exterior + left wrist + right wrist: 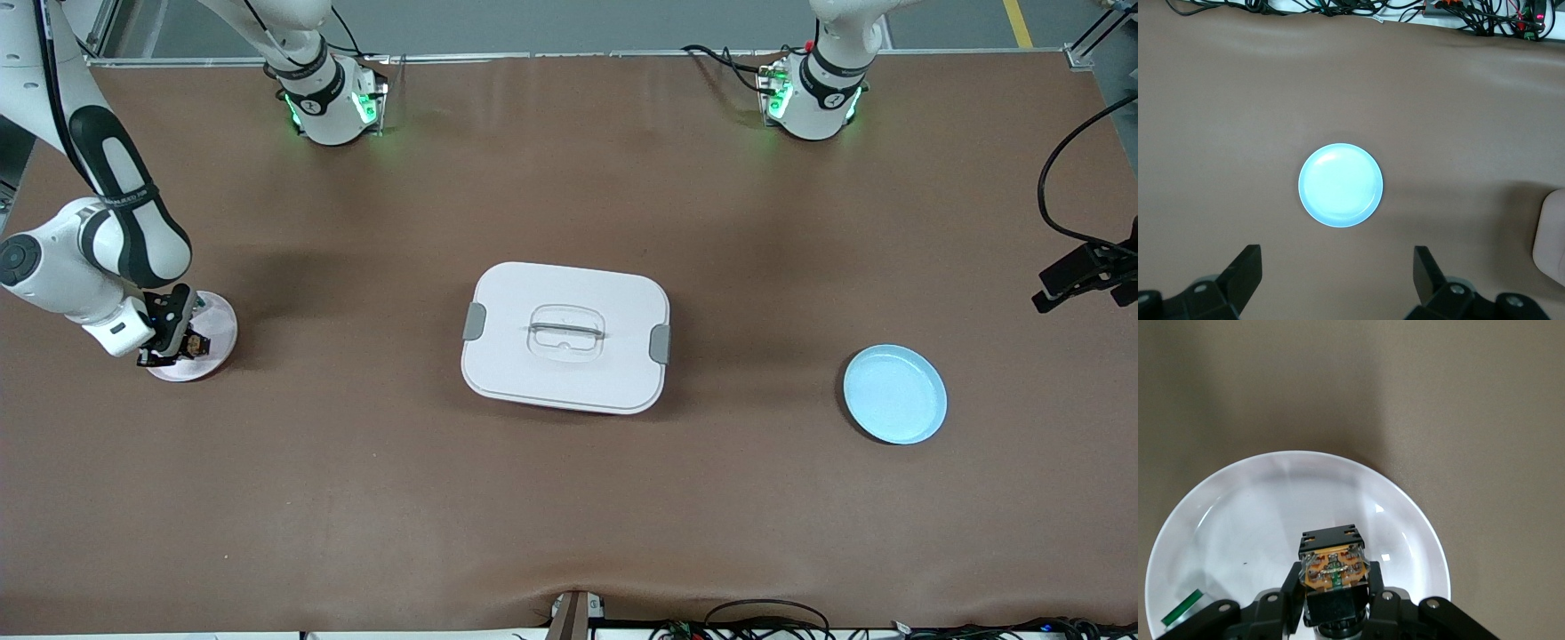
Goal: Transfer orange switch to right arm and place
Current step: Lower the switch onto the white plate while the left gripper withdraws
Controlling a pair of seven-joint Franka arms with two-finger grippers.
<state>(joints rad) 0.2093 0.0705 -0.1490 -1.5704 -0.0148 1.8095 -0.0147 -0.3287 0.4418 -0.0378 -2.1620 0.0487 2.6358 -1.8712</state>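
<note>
My right gripper (169,345) is shut on the orange switch (196,343), a small black block with an orange face, and holds it low over the white plate (220,322) at the right arm's end of the table. In the right wrist view the switch (1333,561) sits between the two fingers (1290,595) of the right gripper (1333,590), above the white plate (1271,510). I cannot tell whether the switch touches the plate. My left gripper (1086,283) is open and empty, high over the left arm's end of the table; in the left wrist view the left gripper (1337,261) has its jaws wide apart.
A white lidded box (565,338) sits mid-table. An empty light blue plate (893,394) lies toward the left arm's end and shows in the left wrist view (1340,185). A small white-green piece (1180,607) lies on the white plate. Cables (765,618) run along the front edge.
</note>
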